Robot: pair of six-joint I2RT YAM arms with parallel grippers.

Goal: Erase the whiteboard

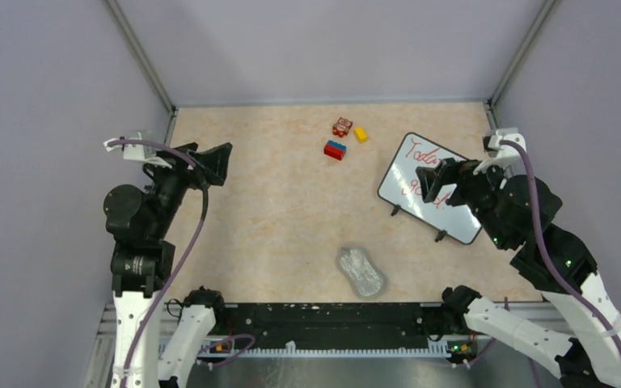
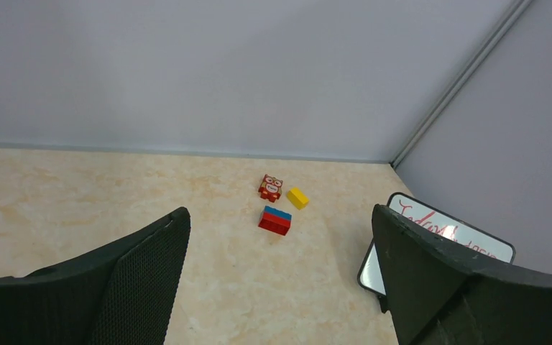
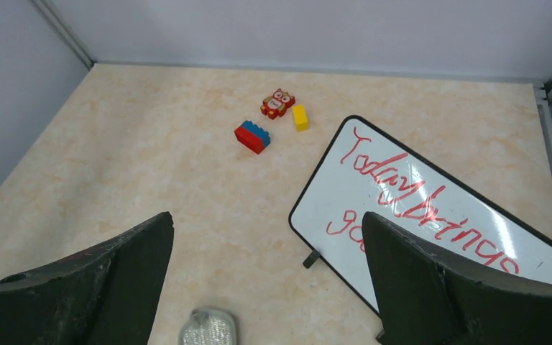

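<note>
The whiteboard (image 1: 407, 179) lies tilted at the right of the table, with red handwriting on its white face and small black feet along its near edge. It also shows in the right wrist view (image 3: 402, 194) and partly in the left wrist view (image 2: 431, 221). My right gripper (image 1: 430, 179) hovers above the board's near part, open and empty (image 3: 267, 215). My left gripper (image 1: 225, 164) is raised at the left side, open and empty (image 2: 280, 215). A grey translucent wad of cloth (image 1: 361, 272) lies near the front middle and also shows in the right wrist view (image 3: 208, 327).
Three small toy bricks sit at the back middle: a red owl block (image 1: 342, 126), a yellow brick (image 1: 361, 134) and a red-and-blue brick (image 1: 335, 149). Grey walls enclose the table on the left, back and right.
</note>
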